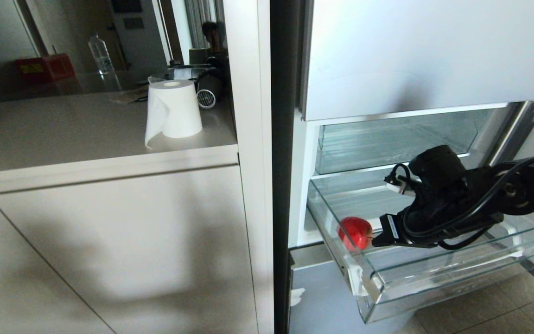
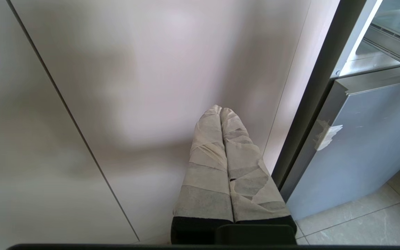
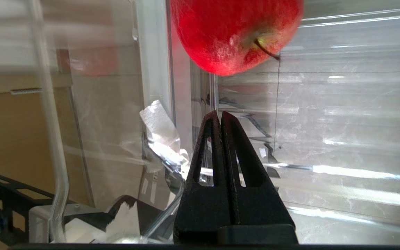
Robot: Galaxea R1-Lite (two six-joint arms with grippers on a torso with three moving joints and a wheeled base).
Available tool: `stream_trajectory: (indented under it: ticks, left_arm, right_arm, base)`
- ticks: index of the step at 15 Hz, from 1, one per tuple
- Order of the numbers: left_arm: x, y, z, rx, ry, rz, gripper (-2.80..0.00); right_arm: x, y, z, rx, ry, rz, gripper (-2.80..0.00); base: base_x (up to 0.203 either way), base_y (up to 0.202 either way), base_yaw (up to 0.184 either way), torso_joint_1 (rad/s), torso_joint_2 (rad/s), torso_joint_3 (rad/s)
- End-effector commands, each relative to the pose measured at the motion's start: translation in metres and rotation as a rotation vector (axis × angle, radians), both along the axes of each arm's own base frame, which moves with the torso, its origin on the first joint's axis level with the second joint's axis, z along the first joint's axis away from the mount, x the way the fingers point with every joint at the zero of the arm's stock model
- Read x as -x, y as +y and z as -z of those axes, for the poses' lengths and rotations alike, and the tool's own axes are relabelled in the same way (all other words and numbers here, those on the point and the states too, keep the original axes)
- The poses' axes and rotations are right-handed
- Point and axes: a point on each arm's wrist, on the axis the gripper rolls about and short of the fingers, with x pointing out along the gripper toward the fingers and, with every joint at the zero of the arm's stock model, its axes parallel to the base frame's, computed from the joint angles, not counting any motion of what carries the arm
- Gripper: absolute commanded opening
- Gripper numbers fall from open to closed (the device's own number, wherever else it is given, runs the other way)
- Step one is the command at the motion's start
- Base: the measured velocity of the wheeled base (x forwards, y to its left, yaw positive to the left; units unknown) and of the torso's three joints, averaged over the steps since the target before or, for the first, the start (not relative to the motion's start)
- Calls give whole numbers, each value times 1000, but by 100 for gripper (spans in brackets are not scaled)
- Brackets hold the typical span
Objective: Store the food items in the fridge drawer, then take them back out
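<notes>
A glossy red apple (image 1: 354, 233) lies by the left side wall of the pulled-out clear fridge drawer (image 1: 434, 274), about midway along it. My right gripper (image 1: 377, 241) reaches in from the right over the drawer, shut and empty, its tip just beside the apple. In the right wrist view the apple (image 3: 234, 34) sits a little beyond the shut black fingertips (image 3: 214, 119), stem toward me, against the drawer's clear wall (image 3: 342, 121). My left gripper (image 2: 221, 109), wrapped in pale tape, is shut on nothing and hangs parked before a white cabinet panel (image 2: 134, 86).
Above the drawer sits another clear bin (image 1: 387, 144) under the fridge's pale upper front (image 1: 434, 55). A counter (image 1: 63, 134) on the left carries a paper roll (image 1: 174, 109), a water bottle (image 1: 100, 54) and a red box (image 1: 44, 67). Tiled floor (image 1: 489, 311) lies below.
</notes>
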Motion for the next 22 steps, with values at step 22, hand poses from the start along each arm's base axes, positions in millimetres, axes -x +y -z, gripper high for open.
stream_trajectory:
  ticks: [22]
  left_arm:
    - [0,0,0,0,-1,0,-280]
  right_arm:
    - [-12,-5,-13,-107,-112,110,-280]
  base:
    - [0,0,0,0,0,0]
